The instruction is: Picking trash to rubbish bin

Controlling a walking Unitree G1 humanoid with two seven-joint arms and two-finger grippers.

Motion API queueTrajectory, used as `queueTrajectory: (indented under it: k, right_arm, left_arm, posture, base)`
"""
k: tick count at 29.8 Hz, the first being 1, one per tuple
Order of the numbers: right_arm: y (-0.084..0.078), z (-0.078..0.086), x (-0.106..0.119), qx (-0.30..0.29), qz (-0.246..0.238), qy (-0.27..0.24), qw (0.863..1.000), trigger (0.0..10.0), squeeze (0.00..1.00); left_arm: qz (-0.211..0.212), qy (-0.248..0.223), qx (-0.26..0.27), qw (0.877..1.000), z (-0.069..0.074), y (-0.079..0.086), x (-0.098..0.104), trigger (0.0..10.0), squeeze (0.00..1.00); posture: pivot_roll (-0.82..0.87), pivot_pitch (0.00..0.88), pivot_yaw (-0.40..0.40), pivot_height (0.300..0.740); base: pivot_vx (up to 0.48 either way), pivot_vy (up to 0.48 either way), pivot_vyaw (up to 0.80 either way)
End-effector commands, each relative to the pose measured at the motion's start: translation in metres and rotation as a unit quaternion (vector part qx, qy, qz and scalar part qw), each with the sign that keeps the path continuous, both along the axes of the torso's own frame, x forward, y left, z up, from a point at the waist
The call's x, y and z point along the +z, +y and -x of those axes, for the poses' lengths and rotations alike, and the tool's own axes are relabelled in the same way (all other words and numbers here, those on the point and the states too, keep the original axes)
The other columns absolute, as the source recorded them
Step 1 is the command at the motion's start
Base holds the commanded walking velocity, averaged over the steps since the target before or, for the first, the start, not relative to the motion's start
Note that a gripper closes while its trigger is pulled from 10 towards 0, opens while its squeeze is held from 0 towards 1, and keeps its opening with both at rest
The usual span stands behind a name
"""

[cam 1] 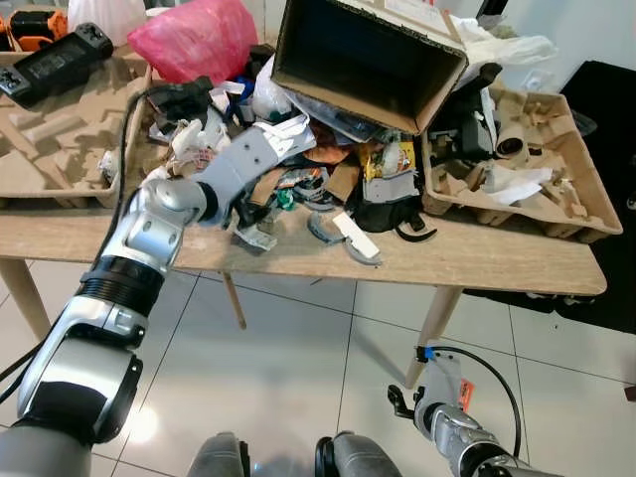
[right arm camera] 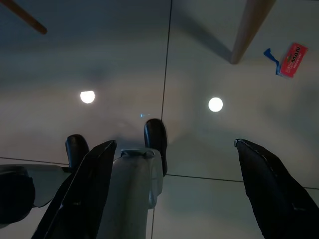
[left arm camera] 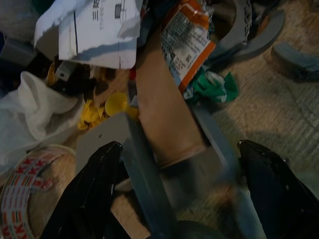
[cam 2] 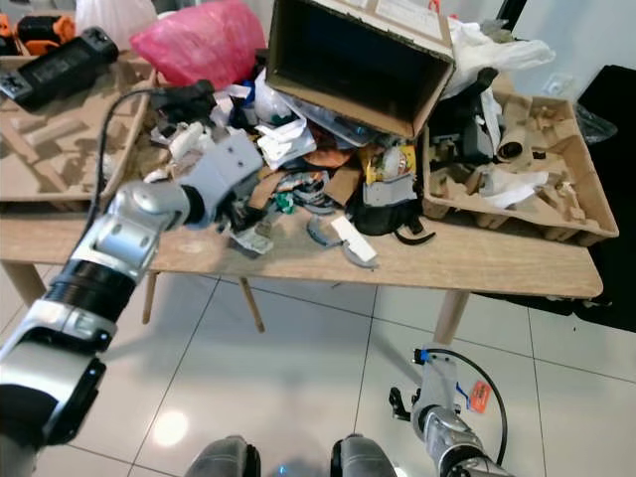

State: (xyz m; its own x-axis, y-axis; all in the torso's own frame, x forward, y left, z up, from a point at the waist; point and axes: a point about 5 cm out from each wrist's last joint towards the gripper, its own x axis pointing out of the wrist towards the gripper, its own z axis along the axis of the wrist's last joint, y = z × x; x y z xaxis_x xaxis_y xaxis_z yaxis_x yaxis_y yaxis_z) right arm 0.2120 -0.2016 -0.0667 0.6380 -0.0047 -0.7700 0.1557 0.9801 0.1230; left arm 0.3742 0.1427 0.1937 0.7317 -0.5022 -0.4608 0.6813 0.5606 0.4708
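A heap of trash (cam 1: 318, 169) covers the middle of the wooden table (cam 1: 497, 263). My left arm reaches up into it. The left gripper (left arm camera: 178, 147) is open, its fingers (left arm camera: 99, 174) straddling a brown cardboard piece (left arm camera: 167, 119) and a grey strip (left arm camera: 144, 174). Just beyond lie an orange and silver wrapper (left arm camera: 187, 40), a green crumpled scrap (left arm camera: 212, 84), white paper (left arm camera: 94, 30), yellow caps (left arm camera: 117, 102) and a tape roll (left arm camera: 25, 194). My right gripper (right arm camera: 174, 144) hangs open and idle low over the tiled floor, holding nothing.
A tipped cardboard box (cam 1: 368, 60) and a pink bag (cam 1: 194, 38) stand behind the heap. Pulp trays sit at the left (cam 1: 60, 139) and right (cam 1: 566, 199). Grey curved pieces (cam 1: 328, 231) lie near the table's front edge. A table leg (cam 1: 432, 333) stands close to my right arm.
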Motion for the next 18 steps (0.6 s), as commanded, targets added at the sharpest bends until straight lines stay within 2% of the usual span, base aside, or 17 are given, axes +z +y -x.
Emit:
queueTrajectory:
  k: [1, 12, 18]
  right_arm:
    - [-0.002, 0.008, -0.005, -0.008, -0.001, 0.015, 1.000, 10.0, 0.00]
    - [0.000, 0.006, -0.004, -0.004, -0.001, 0.014, 1.000, 10.0, 0.00]
    - [0.000, 0.007, -0.004, -0.003, 0.000, 0.015, 1.000, 10.0, 0.00]
  left_arm:
    - [-0.016, 0.011, 0.002, 1.000, 0.002, 0.002, -0.004, 10.0, 0.00]
    - [-0.033, 0.000, 0.031, 0.999, -0.001, 0.012, -0.002, 10.0, 0.00]
    - [0.000, -0.015, 0.029, 0.999, -0.001, 0.010, 0.015, 10.0, 0.00]
  posture:
    - [0.18, 0.154, -0.046, 0.740]
    - [0.18, 0.151, -0.050, 0.740]
    - [0.19, 0.149, -0.050, 0.740]
  base:
    - [0.000, 0.000, 0.00]
    - [0.000, 0.000, 0.00]
    - [0.000, 0.000, 0.00]
